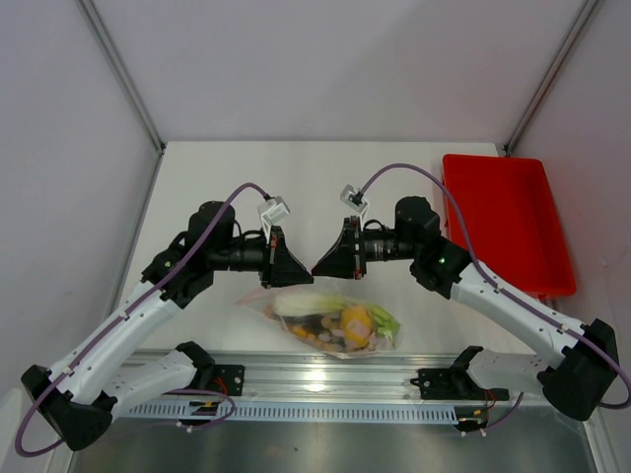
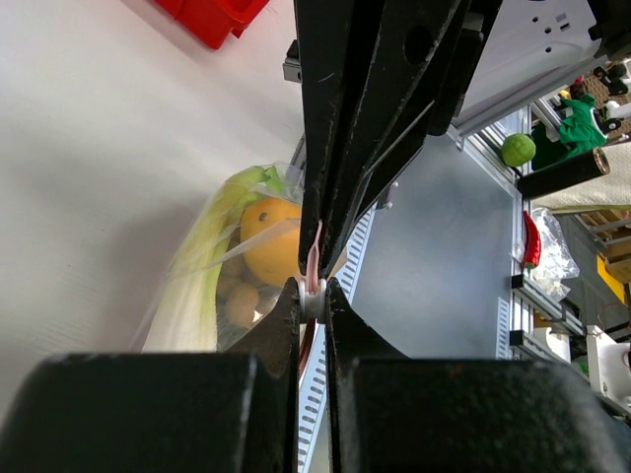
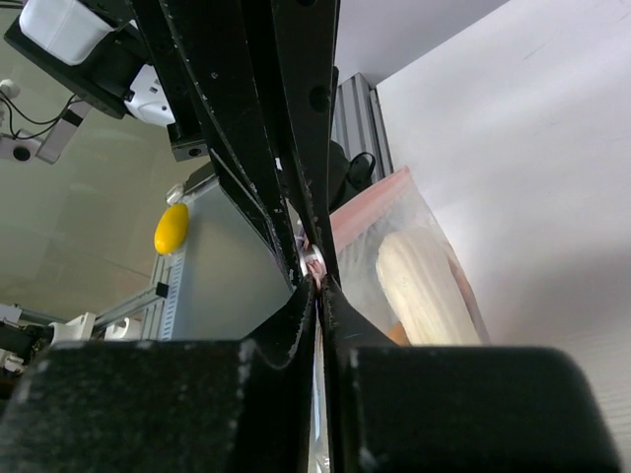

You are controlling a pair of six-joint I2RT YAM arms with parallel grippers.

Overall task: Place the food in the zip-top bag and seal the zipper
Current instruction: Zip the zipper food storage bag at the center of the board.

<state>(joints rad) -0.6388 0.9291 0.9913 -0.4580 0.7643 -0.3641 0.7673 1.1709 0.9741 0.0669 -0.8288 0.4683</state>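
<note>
Clear crinkly bag (image 1: 258, 303) holds orange (image 1: 355, 322) and leek (image 1: 297, 303).

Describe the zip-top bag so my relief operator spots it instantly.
On the white table, look by the front rail, left of the red tray, just below where the left gripper and right gripper meet. The zip-top bag is there: the only clear, crinkly thing, with toy food showing through it.
</note>
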